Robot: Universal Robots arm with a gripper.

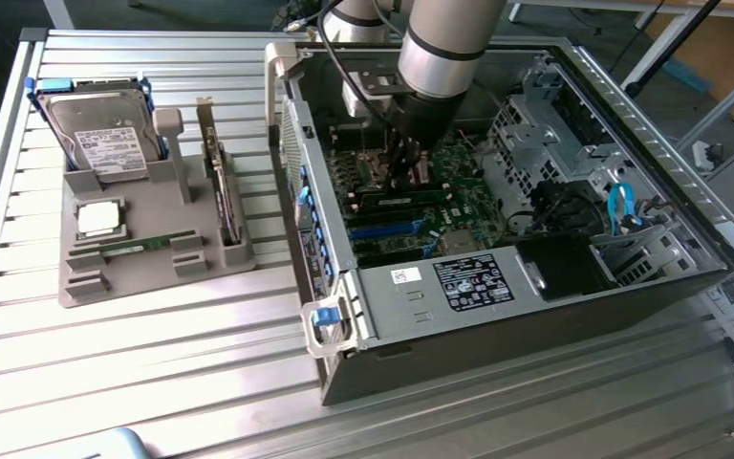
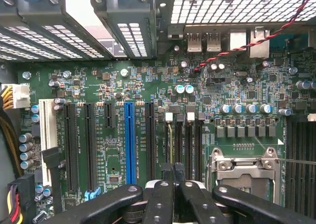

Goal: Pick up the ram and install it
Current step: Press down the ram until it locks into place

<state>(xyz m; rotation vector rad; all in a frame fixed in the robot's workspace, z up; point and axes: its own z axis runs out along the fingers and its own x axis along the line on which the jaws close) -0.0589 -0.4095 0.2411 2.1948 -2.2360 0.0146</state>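
**Inside the open computer case, claw shut over the memory slots**

Inside the computer case [image 1: 469,287], which lies open on the slatted metal desk [image 1: 150,382], the arm [image 1: 450,48] reaches straight down. Its claw [image 1: 405,172] hangs close over the motherboard [image 1: 450,234]. The fingers are pressed together. From the wrist view the claw [image 2: 173,177] sits right above the row of dark memory slots [image 2: 190,145], between the blue slot [image 2: 130,140] and the processor socket [image 2: 244,167]. Whether anything is pinched between the tips I cannot tell.

One ram stick [image 1: 138,247], thin and green, lies flat in the grey tray [image 1: 150,277] on the desk. It is well apart from the claw, at the exterior view's left of the case. A second stick [image 1: 399,199], long and dark, sits across the board just beside the claw.

On the same tray stand a hard drive [image 1: 106,134] and an expansion card [image 1: 225,191], both on edge. A square silver chip [image 1: 99,218] rests just behind the ram stick.
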